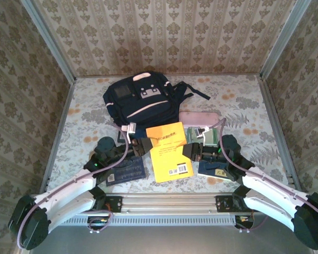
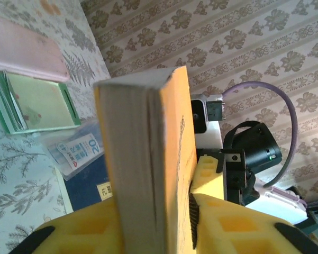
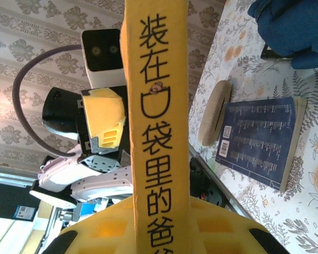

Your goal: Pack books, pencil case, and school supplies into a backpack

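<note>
The bright orange-yellow book (image 1: 169, 152) is held just in front of the navy backpack (image 1: 140, 100), gripped at both side edges. My left gripper (image 1: 143, 147) is shut on its left edge, with the yellow fingers (image 2: 217, 211) pressed against cover and page block (image 2: 143, 159). My right gripper (image 1: 193, 152) is shut on its spine (image 3: 156, 106). The pink pencil case (image 1: 199, 117) lies behind the right gripper, and the green-and-white pad (image 2: 34, 106) and the "20" pack (image 2: 76, 153) sit beside it. A dark blue book with text (image 1: 126, 172) lies front left. A navy book with a yellow label (image 1: 214, 170) lies front right.
The backpack (image 3: 291, 32) lies at the back centre, a strap trailing to its right (image 1: 198, 94). A tan round flat thing (image 3: 214, 119) sits by the dark blue book (image 3: 259, 140). Patterned walls enclose three sides, and a metal rail (image 1: 169, 203) runs along the near edge.
</note>
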